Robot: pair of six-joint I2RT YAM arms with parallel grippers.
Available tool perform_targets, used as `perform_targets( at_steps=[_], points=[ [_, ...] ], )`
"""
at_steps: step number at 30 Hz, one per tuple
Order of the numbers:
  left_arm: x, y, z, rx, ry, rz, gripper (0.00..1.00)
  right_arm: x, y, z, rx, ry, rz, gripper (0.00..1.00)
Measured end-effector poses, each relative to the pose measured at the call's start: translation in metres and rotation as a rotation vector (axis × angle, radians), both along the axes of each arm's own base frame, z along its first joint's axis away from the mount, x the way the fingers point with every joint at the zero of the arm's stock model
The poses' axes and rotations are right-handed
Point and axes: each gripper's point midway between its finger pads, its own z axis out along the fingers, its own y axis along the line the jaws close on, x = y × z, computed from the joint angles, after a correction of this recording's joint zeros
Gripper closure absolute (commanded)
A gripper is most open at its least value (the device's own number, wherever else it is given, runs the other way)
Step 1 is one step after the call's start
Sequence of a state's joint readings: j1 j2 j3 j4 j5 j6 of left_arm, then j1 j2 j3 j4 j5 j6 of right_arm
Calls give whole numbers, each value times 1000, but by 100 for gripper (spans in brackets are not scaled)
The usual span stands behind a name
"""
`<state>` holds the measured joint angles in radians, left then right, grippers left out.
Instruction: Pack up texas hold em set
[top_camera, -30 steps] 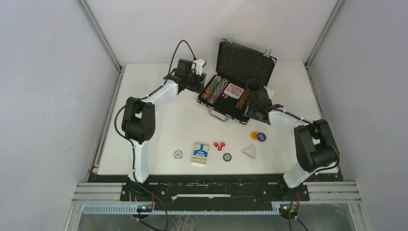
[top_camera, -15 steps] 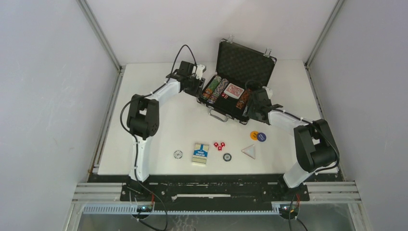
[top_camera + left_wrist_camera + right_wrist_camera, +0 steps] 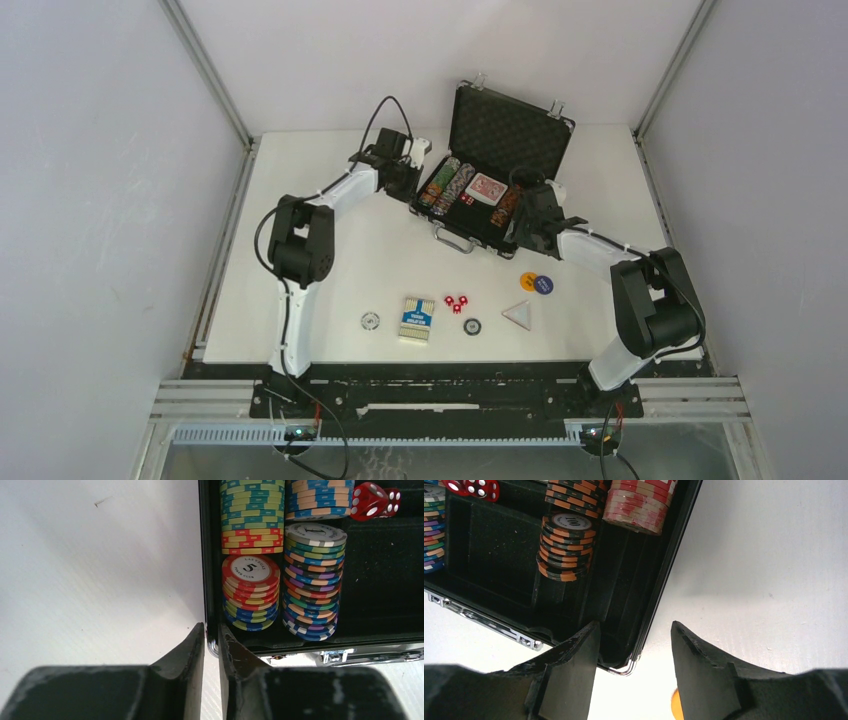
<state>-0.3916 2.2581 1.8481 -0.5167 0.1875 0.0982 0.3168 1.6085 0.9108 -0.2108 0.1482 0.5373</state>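
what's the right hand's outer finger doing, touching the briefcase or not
Apart. The right wrist view shows bare white table between that finger of the right hand and the briefcase rim.

The top edge cuts off the red dice (image 3: pixel 483 489).

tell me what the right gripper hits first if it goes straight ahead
Probably the briefcase side wall: the right gripper straddles it. Depth is unclear.
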Motion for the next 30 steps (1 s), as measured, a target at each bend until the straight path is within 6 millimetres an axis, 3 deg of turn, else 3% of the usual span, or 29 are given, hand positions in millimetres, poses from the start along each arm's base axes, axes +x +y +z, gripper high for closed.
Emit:
perform_targets(
  at_steps=[3,9,16,30],
  points=[
    [-2,0,-1,6,5,-4,99,-1,0,-1,0,2,1,37],
    [-3,0,-2,3,7,-9,100,-7,-2,-5,-3,10,1,37],
    [-7,1,-3,-31,-12,29,100,-11,-2,6,6,-18,3,37],
    [-76,16,-5,-163,14,233,100,-19,1,23,18,-63,17,37]
  ],
)
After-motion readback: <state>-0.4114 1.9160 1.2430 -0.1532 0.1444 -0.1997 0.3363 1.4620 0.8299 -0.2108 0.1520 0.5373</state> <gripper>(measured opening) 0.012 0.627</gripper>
